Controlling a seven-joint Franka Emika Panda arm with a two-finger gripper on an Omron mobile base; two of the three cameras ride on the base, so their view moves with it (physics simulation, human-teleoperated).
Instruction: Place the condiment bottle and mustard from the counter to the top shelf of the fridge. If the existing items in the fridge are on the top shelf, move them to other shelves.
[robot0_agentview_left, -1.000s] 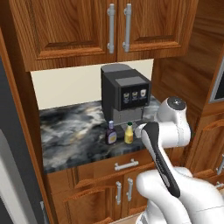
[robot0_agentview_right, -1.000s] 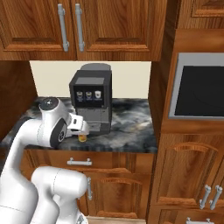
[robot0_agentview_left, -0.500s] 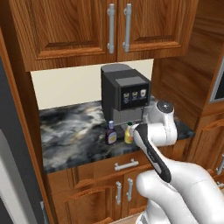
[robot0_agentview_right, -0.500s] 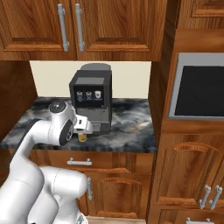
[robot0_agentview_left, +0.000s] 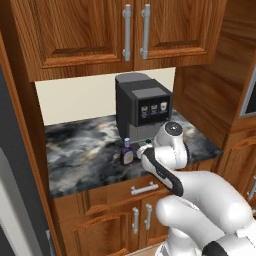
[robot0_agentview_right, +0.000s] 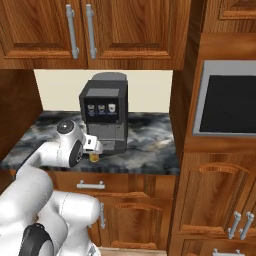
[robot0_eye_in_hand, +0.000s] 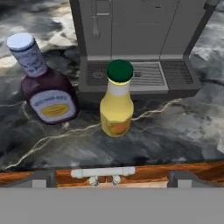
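The mustard (robot0_eye_in_hand: 117, 103), a yellow bottle with a green cap, stands upright on the marble counter (robot0_eye_in_hand: 175, 131) just in front of the coffee machine's drip tray. Left of it stands the condiment bottle (robot0_eye_in_hand: 46, 92), dark purple with a white cap and a pale label. My gripper (robot0_eye_in_hand: 112, 178) is open and hovers above the counter's front edge, short of the mustard, with nothing between its fingers. From the left base the condiment bottle (robot0_agentview_left: 127, 152) is plain, while the mustard (robot0_agentview_left: 148, 143) peeks out behind my wrist. From the right base the mustard (robot0_agentview_right: 94, 157) sits under my hand (robot0_agentview_right: 92, 145).
A dark coffee machine (robot0_agentview_left: 142, 107) stands right behind both bottles. Wooden cabinets hang overhead, and a drawer handle (robot0_eye_in_hand: 103, 173) lies below the counter edge. A grey fridge side (robot0_agentview_left: 15, 200) is at far left. A built-in oven (robot0_agentview_right: 227, 105) is at right.
My arm has swung in toward the counter and lowered the hand over the mustard, which it now mostly hides in the left base view. The bottles have not moved.
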